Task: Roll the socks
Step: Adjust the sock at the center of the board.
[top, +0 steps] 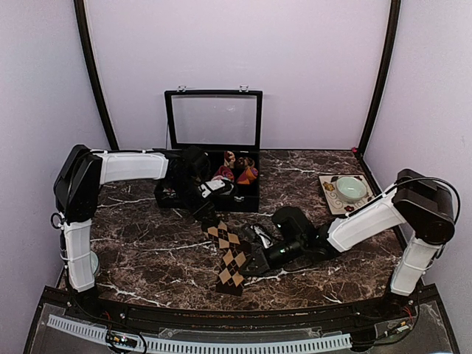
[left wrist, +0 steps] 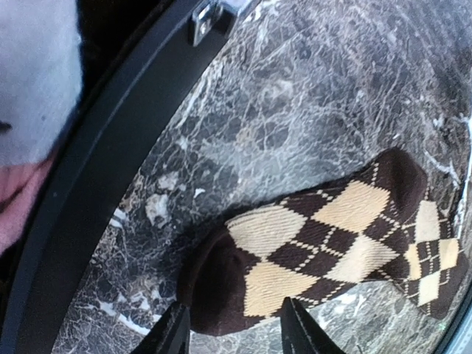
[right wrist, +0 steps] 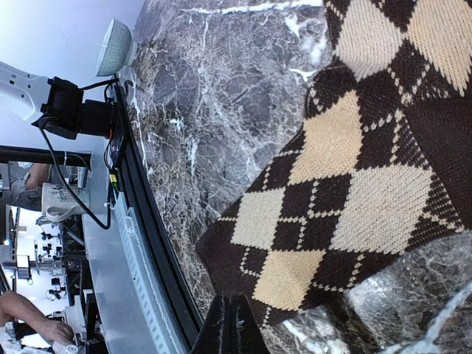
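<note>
While the brown diamond sock (top: 228, 258) lies flat on the surface (top: 147, 251), my left fingers (left wrist: 171, 338) straddle its dark end, grip unclear; my right fingers (right wrist: 228, 328) sit pressed together by its other end.

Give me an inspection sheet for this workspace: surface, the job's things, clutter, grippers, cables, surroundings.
Surface: dark, white-veined marble table.
Job's things: brown-and-beige diamond sock lying flat and unrolled at centre.
Clutter: black box with raised glass lid behind the sock, pink and orange fabric bundles inside; green bowl on a patterned plate, back right.
Grippers: left gripper jaws apart, straddling the sock's dark far end; right gripper shut at the sock's near end, cannot tell whether it pinches fabric.
Cables: black cable looping over the right arm; wires along the front rail.
Surroundings: lilac walls, black corner poles.
</note>
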Available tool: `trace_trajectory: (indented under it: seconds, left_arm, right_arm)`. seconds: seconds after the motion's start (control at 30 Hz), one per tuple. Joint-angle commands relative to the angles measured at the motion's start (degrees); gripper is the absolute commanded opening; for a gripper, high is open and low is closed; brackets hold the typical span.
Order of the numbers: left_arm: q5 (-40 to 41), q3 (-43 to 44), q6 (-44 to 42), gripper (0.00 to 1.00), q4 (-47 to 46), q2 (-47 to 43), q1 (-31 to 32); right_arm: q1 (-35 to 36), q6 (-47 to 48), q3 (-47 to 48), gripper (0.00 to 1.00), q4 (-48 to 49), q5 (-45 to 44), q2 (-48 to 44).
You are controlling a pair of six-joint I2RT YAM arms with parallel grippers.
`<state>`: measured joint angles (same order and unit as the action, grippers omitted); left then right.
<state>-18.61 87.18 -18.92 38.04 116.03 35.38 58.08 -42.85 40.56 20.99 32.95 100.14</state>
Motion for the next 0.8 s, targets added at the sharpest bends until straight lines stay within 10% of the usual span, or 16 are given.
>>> trace_trajectory:
  seconds: [0.0,0.4,0.77]
  left_arm:
    - [3.38,-0.41,1.8,0.43,-0.39,0.14,0.22]
    - [-0.24,0.45,3.15,0.35,0.75,4.62,-1.61]
    - [-8.89,2.71,1.94,0.0,1.63,3.71,-1.63]
  right_arm:
    - [0.34,0.72,0.83,0.0,1.92,0.91,0.46]
    - [0.97,-0.83,-0.28,0.0,6.0,1.42,2.01]
    - [0.9,-1.27,0.74,0.0,7.17,1.65,4.8]
